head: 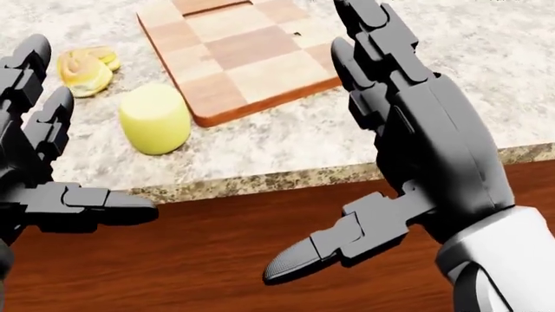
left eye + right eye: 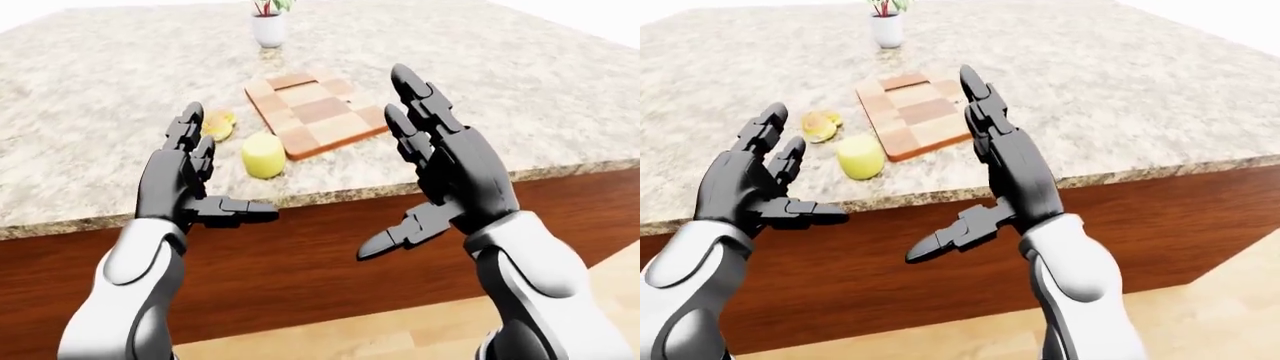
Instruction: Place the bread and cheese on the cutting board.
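A checkered wooden cutting board [image 2: 315, 111] lies on the granite counter [image 2: 120, 82] and has nothing on it. A pale yellow cheese cylinder [image 2: 263, 154] stands on the counter just left of the board's near corner. A small golden bread roll [image 2: 218, 124] lies left of the cheese. My left hand [image 2: 195, 176] is open and empty, raised short of the counter edge, below and left of the bread. My right hand [image 2: 420, 165] is open and empty, raised at the counter edge, right of the board.
A white pot with a plant [image 2: 268, 26] stands on the counter above the board. The counter has a dark wood front [image 2: 330, 247]. Light wood floor [image 2: 400, 330] shows below, between my arms.
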Robot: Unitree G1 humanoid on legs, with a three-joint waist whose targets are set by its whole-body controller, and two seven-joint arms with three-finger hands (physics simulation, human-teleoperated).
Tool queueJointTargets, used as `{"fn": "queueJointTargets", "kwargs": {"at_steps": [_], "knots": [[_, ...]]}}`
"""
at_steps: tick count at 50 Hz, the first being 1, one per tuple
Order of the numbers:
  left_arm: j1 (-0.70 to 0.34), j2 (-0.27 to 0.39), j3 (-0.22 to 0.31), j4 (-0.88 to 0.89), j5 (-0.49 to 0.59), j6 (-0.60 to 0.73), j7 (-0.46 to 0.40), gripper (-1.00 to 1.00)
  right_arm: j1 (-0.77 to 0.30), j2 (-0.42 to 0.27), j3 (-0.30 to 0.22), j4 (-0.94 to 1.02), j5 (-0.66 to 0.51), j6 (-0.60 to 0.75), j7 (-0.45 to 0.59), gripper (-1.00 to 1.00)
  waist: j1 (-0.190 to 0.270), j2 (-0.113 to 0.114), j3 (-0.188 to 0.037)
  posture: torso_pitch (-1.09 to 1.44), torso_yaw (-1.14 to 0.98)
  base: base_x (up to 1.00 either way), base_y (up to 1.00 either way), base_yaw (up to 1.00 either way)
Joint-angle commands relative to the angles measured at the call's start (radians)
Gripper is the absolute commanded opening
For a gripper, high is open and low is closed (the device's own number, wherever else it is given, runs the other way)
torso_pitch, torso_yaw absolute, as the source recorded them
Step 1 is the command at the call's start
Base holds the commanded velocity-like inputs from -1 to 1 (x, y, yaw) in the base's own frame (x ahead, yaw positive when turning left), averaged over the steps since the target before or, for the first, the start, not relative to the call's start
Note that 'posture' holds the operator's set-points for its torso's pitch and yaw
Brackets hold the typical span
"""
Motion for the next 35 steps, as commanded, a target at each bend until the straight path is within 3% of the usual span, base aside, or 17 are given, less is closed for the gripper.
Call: {"fn": "queueJointTargets", "kwargs": {"at_steps": [1, 9, 10, 15, 26, 28, 32, 33, 34, 35], "knots": [[-0.028, 0.008, 0.006, -0.037, -0.001, -0.038, -0.002, 1.00, -0.019, -0.006, -0.010, -0.019, -0.009, -0.041, -0.012, 1.00, -0.001, 0.007, -0.026, 0.00, 0.00, 0.00, 0.00, 0.00], [-0.020, 0.005, 0.004, -0.039, 0.004, -0.043, -0.006, 1.00, -0.011, -0.011, -0.004, -0.014, -0.017, -0.061, -0.017, 1.00, 0.000, 0.008, -0.026, 0.00, 0.00, 0.00, 0.00, 0.00], [-0.020, 0.004, 0.003, -0.039, 0.005, -0.042, -0.005, 1.00, -0.009, -0.011, -0.003, -0.016, -0.018, -0.061, -0.016, 1.00, 0.006, 0.012, -0.041, 0.00, 0.00, 0.00, 0.00, 0.20], [-0.019, 0.004, 0.003, -0.038, 0.007, -0.044, -0.009, 1.00, -0.008, -0.010, 0.001, -0.020, -0.026, -0.057, -0.011, 1.00, 0.017, 0.005, -0.015, 0.00, 0.00, 0.00, 0.00, 0.66], [-0.047, 0.013, 0.010, -0.042, -0.001, -0.020, -0.007, 1.00, -0.024, -0.008, 0.000, -0.020, -0.036, -0.041, 0.000, 1.00, 0.042, 0.043, -0.008, 0.00, 0.00, 0.00, 0.00, 0.69], [-0.051, 0.014, 0.010, -0.044, -0.003, -0.014, -0.005, 1.00, -0.024, -0.009, 0.000, -0.019, -0.037, -0.042, 0.000, 1.00, 0.043, 0.028, -0.010, 0.00, 0.00, 0.00, 0.00, 0.64], [-0.047, 0.013, 0.009, -0.041, -0.004, -0.021, -0.004, 1.00, -0.022, -0.010, 0.008, -0.010, -0.046, -0.046, -0.003, 1.00, 0.009, -0.023, 0.008, 0.00, 0.00, 0.00, 0.04, 0.43], [-0.044, 0.013, 0.008, -0.042, -0.004, -0.022, -0.004, 1.00, -0.025, -0.005, 0.005, -0.009, -0.046, -0.033, -0.003, 1.00, 0.004, -0.054, 0.013, 0.00, 0.00, 0.00, 0.00, 0.00], [-0.039, 0.012, 0.007, -0.041, -0.003, -0.027, -0.004, 1.00, -0.020, -0.002, 0.005, -0.010, -0.044, -0.035, -0.002, 1.00, -0.006, -0.072, 0.001, 0.00, 0.00, 0.00, 0.00, 0.00], [-0.038, 0.011, 0.007, -0.041, -0.003, -0.027, -0.005, 1.00, -0.019, -0.001, 0.004, -0.009, -0.044, -0.034, -0.003, 1.00, -0.009, -0.042, 0.018, 0.00, 0.00, 0.00, 0.00, 0.00]]}}
